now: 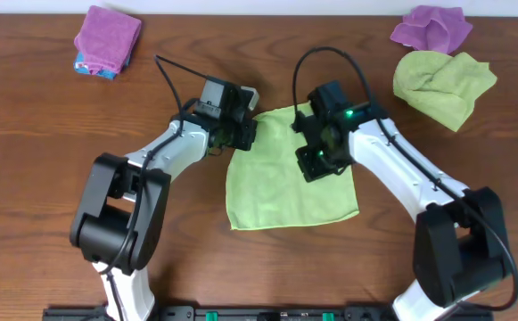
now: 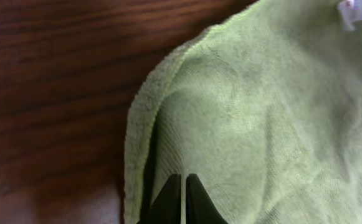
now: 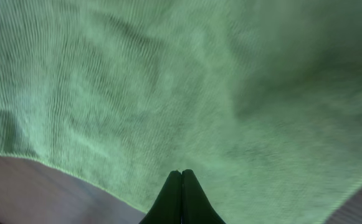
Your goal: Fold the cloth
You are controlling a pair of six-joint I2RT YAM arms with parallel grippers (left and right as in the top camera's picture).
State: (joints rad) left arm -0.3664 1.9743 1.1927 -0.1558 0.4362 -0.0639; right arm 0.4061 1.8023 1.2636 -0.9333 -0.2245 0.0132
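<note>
The cloth (image 1: 285, 192) is a lime-green square lying mostly flat on the wooden table at the centre. At its far left corner my left gripper (image 1: 243, 135) is shut, its empty tips just over the cloth (image 2: 261, 124). The small white tag (image 2: 349, 11) shows at the top right of the left wrist view. My right gripper (image 1: 316, 163) is over the far right part of the cloth. It (image 3: 182, 172) is shut, and its tips hover above the cloth, which fills most of the right wrist view.
A second lime-green cloth (image 1: 444, 82) lies crumpled at the back right, with a purple cloth (image 1: 432, 27) behind it. Another purple cloth (image 1: 107, 37) sits on something blue at the back left. Bare wood (image 1: 45, 134) surrounds the cloth.
</note>
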